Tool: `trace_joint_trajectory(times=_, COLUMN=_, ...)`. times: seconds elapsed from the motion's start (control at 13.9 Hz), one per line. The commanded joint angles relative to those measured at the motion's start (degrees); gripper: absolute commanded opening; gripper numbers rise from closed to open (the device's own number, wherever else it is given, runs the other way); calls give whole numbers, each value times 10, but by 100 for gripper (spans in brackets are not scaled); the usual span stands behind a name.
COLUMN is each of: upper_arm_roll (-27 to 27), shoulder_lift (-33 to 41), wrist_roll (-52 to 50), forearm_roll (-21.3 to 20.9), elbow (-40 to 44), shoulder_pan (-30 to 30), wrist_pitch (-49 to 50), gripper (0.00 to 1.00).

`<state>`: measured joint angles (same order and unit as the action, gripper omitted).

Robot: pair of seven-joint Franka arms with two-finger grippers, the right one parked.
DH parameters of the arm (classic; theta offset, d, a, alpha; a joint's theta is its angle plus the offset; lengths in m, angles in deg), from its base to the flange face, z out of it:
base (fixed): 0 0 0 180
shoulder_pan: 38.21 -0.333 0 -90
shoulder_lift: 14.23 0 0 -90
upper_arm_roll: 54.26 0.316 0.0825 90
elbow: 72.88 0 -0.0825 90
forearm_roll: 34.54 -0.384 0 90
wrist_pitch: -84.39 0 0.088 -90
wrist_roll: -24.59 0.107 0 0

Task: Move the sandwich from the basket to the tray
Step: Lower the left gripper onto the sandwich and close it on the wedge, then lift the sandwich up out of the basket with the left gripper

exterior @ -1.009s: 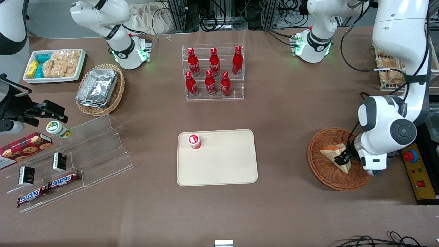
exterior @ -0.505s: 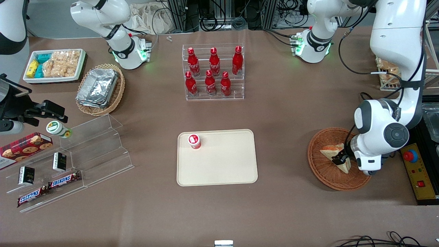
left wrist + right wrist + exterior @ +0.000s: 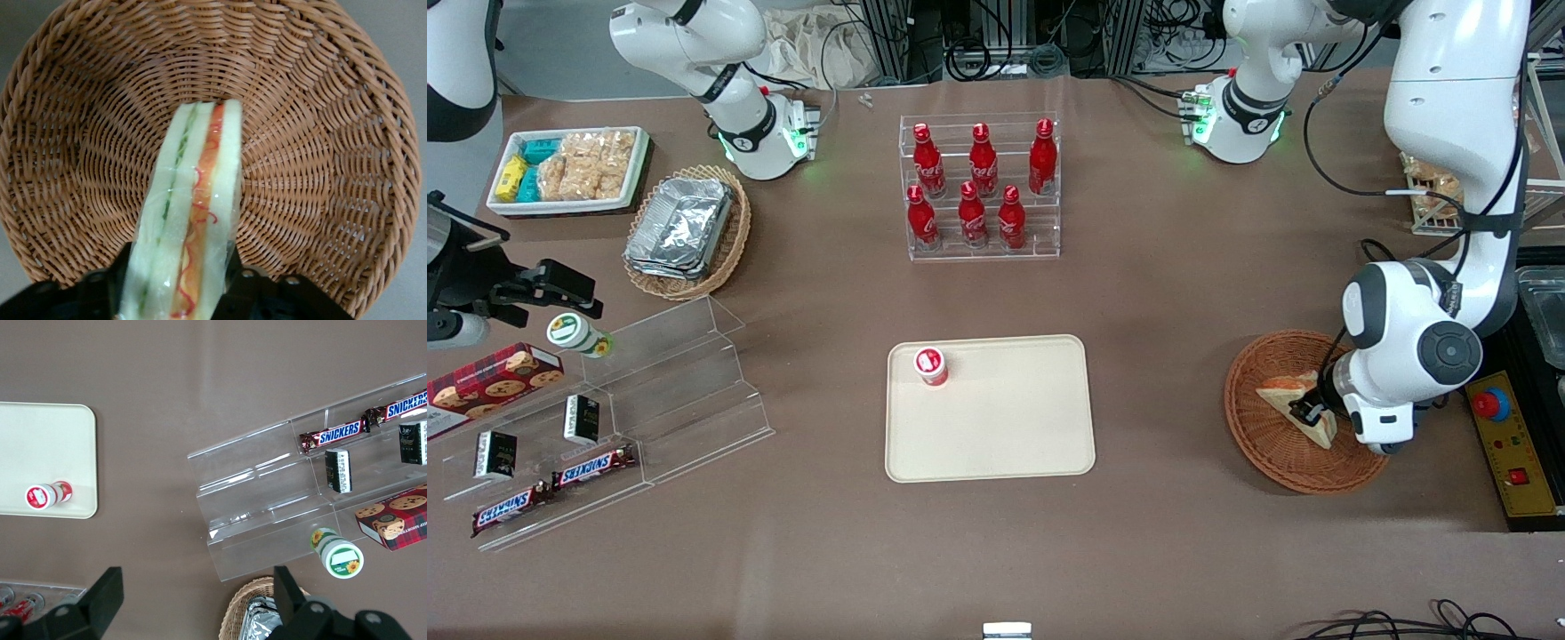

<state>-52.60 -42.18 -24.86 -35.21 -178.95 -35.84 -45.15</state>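
A: Fingers [image 3: 113, 280] pinching sandwich [image 3: 193, 220] at its wide end, one per bread face; gripper [image 3: 1309, 412] low in basket [image 3: 1258, 449].

B: Soft, light, film-wrapped (prob. slippery). Gentle squeeze only, else squashed.

A: Tray [image 3: 1005, 427] flat, low rim, plenty of room beside red-capped cup [image 3: 930, 365].

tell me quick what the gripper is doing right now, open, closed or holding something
Left gripper: closed on the sandwich, one finger on each bread face, down inside the basket.
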Motion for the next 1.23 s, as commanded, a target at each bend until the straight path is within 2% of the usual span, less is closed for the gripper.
trace_joint_trajectory(times=0.0, upper_arm_roll=-2, shoulder_lift=12, wrist_roll=-23, forearm_roll=-3, elbow=-9, shoulder_pan=0, wrist_pitch=-7, gripper=11)
trace_joint_trajectory(times=0.14, upper_arm_roll=-2, shoulder_lift=37, wrist_roll=-38, forearm_roll=-3, elbow=-5, shoulder_pan=6, wrist_pitch=29, gripper=3)
trace_joint_trajectory(times=0.29, upper_arm_roll=-3, shoulder_lift=72, wrist_roll=-30, forearm_roll=-3, elbow=19, shoulder_pan=7, wrist_pitch=108, gripper=0)
trace_joint_trajectory(times=0.58, upper_arm_roll=-3, shoulder_lift=91, wrist_roll=-27, forearm_roll=0, elbow=153, shoulder_pan=8, wrist_pitch=305, gripper=0)
trace_joint_trajectory(times=0.72, upper_arm_roll=-29, shoulder_lift=92, wrist_roll=-27, forearm_roll=2, elbow=219, shoulder_pan=7, wrist_pitch=380, gripper=0)
trace_joint_trajectory(times=0.86, upper_arm_roll=-56, shoulder_lift=92, wrist_roll=-27, forearm_roll=4, elbow=249, shoulder_pan=8, wrist_pitch=416, gripper=0)
trace_joint_trajectory(times=1.15, upper_arm_roll=-141, shoulder_lift=79, wrist_roll=-28, forearm_roll=-16, elbow=249, shoulder_pan=12, wrist_pitch=407, gripper=0)
